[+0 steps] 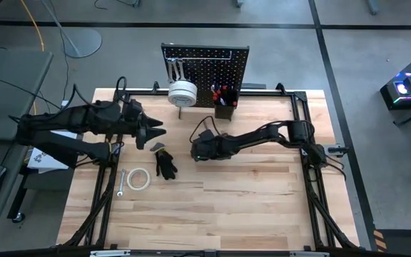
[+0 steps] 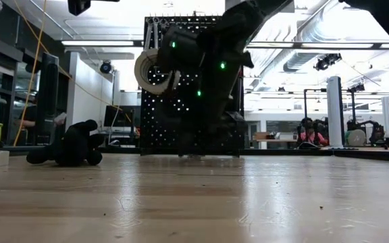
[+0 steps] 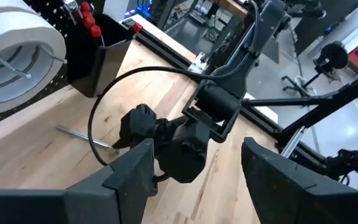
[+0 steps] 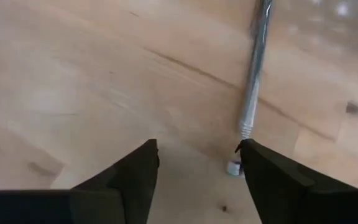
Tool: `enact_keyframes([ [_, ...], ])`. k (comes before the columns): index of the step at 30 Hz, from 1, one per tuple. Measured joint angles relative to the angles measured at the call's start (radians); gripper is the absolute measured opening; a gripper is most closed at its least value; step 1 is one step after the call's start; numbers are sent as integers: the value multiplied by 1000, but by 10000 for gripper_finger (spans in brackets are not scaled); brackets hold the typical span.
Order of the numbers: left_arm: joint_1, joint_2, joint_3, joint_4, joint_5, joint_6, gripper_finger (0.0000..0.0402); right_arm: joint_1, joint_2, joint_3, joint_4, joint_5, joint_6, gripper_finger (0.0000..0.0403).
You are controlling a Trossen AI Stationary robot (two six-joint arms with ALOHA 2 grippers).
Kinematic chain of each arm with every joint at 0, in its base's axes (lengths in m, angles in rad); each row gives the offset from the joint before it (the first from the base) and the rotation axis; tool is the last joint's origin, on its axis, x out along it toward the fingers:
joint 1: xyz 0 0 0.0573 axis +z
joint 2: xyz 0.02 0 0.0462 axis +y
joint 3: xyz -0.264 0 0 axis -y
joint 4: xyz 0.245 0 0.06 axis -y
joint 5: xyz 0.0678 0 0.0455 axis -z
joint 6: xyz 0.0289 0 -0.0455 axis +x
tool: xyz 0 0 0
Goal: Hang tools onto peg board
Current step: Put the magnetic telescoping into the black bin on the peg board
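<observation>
The peg board (image 1: 205, 68) stands upright at the table's far edge. A white tape roll (image 1: 182, 93) and silver wrenches (image 1: 175, 70) hang on it, and its small black bin (image 1: 225, 107) holds red-handled screwdrivers. A black glove (image 1: 165, 164), another tape roll (image 1: 138, 178) and a wrench (image 1: 120, 183) lie flat on the table. My right gripper (image 4: 197, 168) stands open, low over the wood and in front of the board. A slim silver tool shaft (image 4: 253, 74) lies there, one end right beside one fingertip (image 4: 247, 152). My left gripper (image 3: 194, 168) is open, raised at the left. My right gripper stands open over the table, slanting down. The near end (image 4: 246, 127) of the silver shaft lies flat on the wood right at one fingertip. I cannot tell whether the finger touches it.
The black frame rails (image 1: 302, 143) run along the table's sides. My right arm (image 2: 208, 67) stands in front of the board in the low view. Bare wood (image 1: 248, 207) spreads over the near half of the table.
</observation>
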Motion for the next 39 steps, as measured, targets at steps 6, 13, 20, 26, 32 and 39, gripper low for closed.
enact_keyframes([
  [6, 1, 12, 0, -19, 0, 21, 223, -4, 64, -6, -25, -36, 140, 209],
  [13, 0, 18, 0, -17, 0, 23, 223, 9, 89, -2, -82, -76, 63, 81],
  [20, 0, 17, 0, -16, -19, 23, 223, 94, 49, -9, -183, -100, -108, 8],
  [26, 0, 17, 0, 1, -62, 23, 223, 198, -84, -25, -321, -198, -109, 2],
  [32, 0, 19, 0, 49, -75, 46, 223, 258, -240, -19, -384, -117, -64, 2],
  [39, 0, 55, 0, 51, -83, 48, 223, 278, -388, -17, -446, -69, -91, 1],
])
